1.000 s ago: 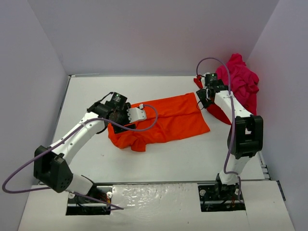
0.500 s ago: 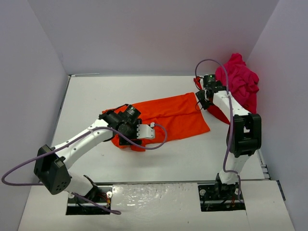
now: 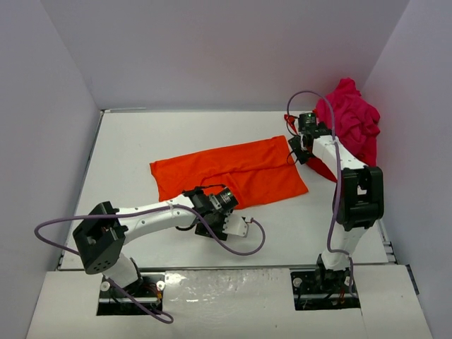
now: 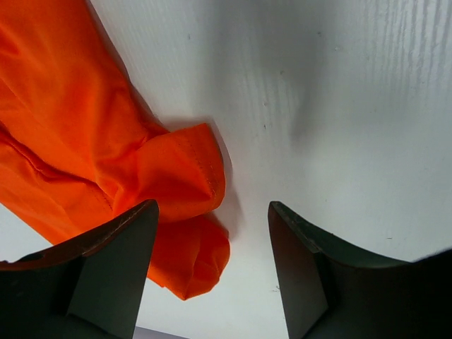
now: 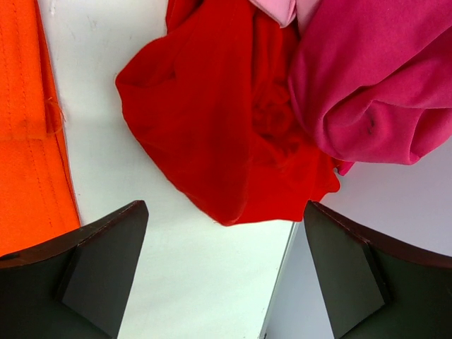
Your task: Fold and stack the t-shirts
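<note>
At mid-table, the orange shirt (image 3: 240, 169) lies spread in a long, wrinkled band on the white table (image 3: 127, 141), its near edge just beside the left gripper (image 4: 212, 209). The wrist view shows that gripper's jaws parted about halfway with nothing between them; a rumpled corner of orange cloth sits next to the left-hand finger, on the table and not pinched. Across the table, the right gripper (image 5: 226, 209) hangs with its jaws spread wide and empty above the lower edge of the red shirt (image 5: 226, 120), which lies crumpled against the pink shirt (image 5: 381, 85). Both are heaped in the far right corner, against the wall (image 3: 417, 85), well apart from the left arm.

The step in hand looks to be the folding of the orange shirt, with the other two not yet begun and no stack started. The next move probably calls for the left gripper to shift onto that loose corner, close on it and carry it over the shirt's body. Limp cloth may slip or bunch, so a firm pinch on the hem seems wise. Whether the right arm means to help or to take the red shirt cannot be told.
</note>
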Robot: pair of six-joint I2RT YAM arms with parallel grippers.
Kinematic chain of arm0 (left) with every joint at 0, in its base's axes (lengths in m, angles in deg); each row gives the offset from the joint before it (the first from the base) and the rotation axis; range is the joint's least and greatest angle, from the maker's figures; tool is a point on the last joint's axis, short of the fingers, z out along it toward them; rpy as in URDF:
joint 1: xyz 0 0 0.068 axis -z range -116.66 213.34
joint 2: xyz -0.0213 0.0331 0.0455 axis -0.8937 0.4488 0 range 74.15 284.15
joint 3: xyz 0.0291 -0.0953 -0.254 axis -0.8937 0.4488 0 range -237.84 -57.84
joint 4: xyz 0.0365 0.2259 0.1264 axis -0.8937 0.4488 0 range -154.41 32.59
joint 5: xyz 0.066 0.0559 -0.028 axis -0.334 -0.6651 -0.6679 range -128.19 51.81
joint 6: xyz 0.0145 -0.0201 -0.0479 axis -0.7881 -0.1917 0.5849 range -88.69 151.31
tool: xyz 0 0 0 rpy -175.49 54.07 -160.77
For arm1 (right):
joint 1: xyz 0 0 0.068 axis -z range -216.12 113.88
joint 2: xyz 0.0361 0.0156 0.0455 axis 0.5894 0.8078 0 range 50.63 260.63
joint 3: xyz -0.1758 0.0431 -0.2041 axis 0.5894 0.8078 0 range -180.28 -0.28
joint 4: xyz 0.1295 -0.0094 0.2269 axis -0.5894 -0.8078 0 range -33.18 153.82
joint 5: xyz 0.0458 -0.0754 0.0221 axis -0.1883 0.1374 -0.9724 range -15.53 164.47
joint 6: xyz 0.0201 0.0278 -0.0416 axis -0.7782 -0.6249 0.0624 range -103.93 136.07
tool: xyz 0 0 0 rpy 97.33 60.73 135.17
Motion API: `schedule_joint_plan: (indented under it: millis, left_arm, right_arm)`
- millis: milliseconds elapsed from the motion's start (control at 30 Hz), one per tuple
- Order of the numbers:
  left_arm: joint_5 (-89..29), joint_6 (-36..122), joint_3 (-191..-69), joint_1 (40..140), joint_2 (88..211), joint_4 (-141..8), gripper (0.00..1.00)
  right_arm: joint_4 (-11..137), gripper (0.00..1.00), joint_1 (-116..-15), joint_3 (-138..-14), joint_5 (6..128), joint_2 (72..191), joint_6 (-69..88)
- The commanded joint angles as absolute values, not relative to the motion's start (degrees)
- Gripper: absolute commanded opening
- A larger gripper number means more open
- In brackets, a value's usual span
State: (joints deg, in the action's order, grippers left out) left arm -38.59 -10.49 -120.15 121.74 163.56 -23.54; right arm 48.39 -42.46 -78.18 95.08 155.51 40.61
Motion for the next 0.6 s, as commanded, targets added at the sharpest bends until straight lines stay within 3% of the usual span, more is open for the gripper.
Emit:
schedule_joint_plan:
  millis: [0, 567]
  left_arm:
    - [-41.8, -10.4, -119.7, 121.3, 163.0, -26.9, 0.60]
    - [-41.8, -11.5, -119.6, 118.5, 171.7, -31.0, 0.59]
  right_arm:
    - [50.9, 0.90, -42.1, -78.3, 97.2, 154.1, 40.9]
    - [51.6, 0.90, -42.1, -77.3, 96.2, 154.7, 40.6]
